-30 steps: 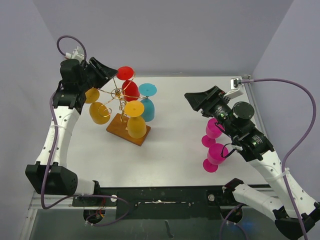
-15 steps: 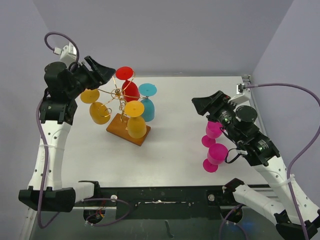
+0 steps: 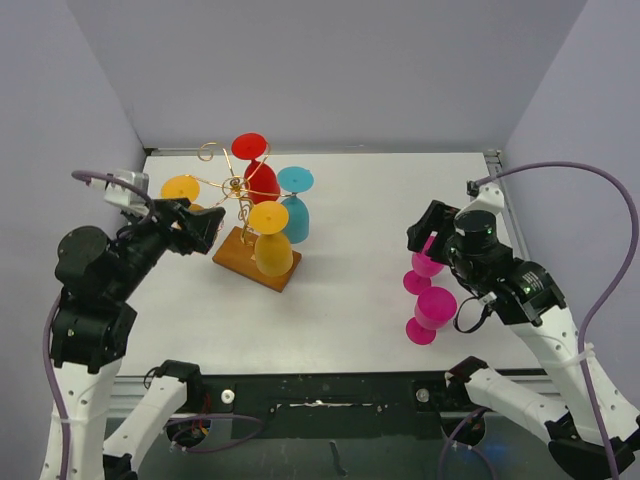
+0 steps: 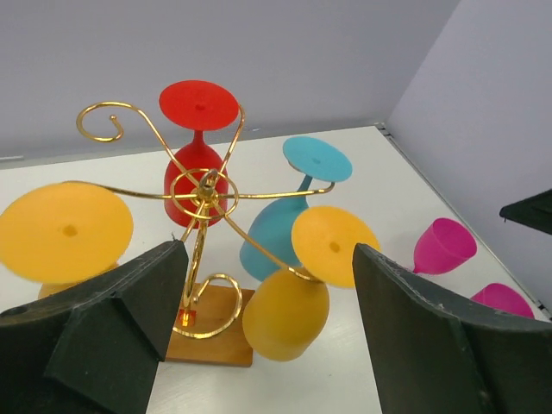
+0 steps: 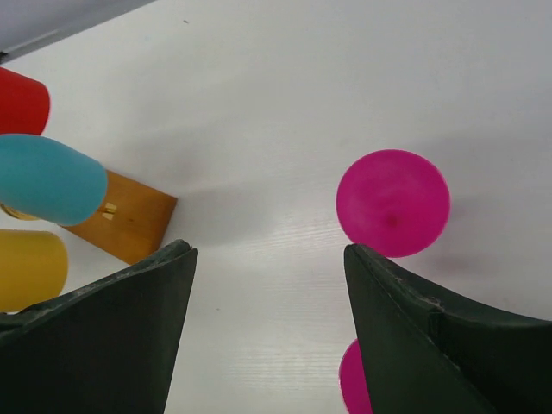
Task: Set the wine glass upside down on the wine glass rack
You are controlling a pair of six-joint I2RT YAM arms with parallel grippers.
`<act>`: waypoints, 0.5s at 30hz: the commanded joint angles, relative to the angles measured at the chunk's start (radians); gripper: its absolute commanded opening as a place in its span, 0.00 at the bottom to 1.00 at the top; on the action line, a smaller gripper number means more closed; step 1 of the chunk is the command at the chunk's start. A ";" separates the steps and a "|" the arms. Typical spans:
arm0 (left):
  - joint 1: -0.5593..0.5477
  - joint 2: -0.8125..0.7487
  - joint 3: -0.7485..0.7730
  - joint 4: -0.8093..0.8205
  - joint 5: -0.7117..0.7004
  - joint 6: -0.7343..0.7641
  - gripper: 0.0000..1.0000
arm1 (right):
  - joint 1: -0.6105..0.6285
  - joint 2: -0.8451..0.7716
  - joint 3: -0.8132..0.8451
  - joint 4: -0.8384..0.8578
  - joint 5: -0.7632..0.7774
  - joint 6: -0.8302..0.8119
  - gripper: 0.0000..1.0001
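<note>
The wine glass rack (image 3: 236, 186) (image 4: 205, 191), gold wire on a wooden base (image 3: 238, 255), stands left of centre. Upside down on it hang a red glass (image 3: 260, 178), a blue glass (image 3: 296, 215) and two yellow glasses (image 3: 272, 250) (image 3: 181, 188). My left gripper (image 3: 203, 228) (image 4: 267, 252) is open and empty, just left of the rack and clear of the left yellow glass (image 4: 65, 231). Two magenta wine glasses (image 3: 428, 262) (image 3: 435, 306) stand at the right. My right gripper (image 3: 427, 226) (image 5: 266, 252) hovers open above the farther one (image 5: 392, 203), holding nothing.
Purple walls close in the white table (image 3: 350, 300) at the back and on both sides. One curled arm (image 4: 103, 121) of the rack at the back left carries no glass. A cable (image 3: 590, 200) loops off my right arm.
My left gripper has opened and drawn back toward the near left, leaving the left yellow glass hanging on the rack. My right arm has shifted nearer over the magenta glasses, still open.
</note>
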 commanded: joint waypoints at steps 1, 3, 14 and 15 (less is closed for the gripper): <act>-0.053 -0.120 -0.076 -0.006 -0.082 0.108 0.77 | -0.007 0.079 0.069 -0.113 0.071 -0.048 0.70; -0.077 -0.176 -0.122 -0.009 -0.087 0.118 0.78 | -0.008 0.131 0.072 -0.132 0.090 -0.044 0.69; -0.193 -0.268 -0.198 0.047 -0.093 0.163 0.79 | -0.064 0.278 0.005 -0.055 0.087 -0.043 0.53; -0.205 -0.263 -0.192 0.053 -0.098 0.170 0.79 | -0.074 0.283 -0.007 -0.047 0.077 -0.045 0.52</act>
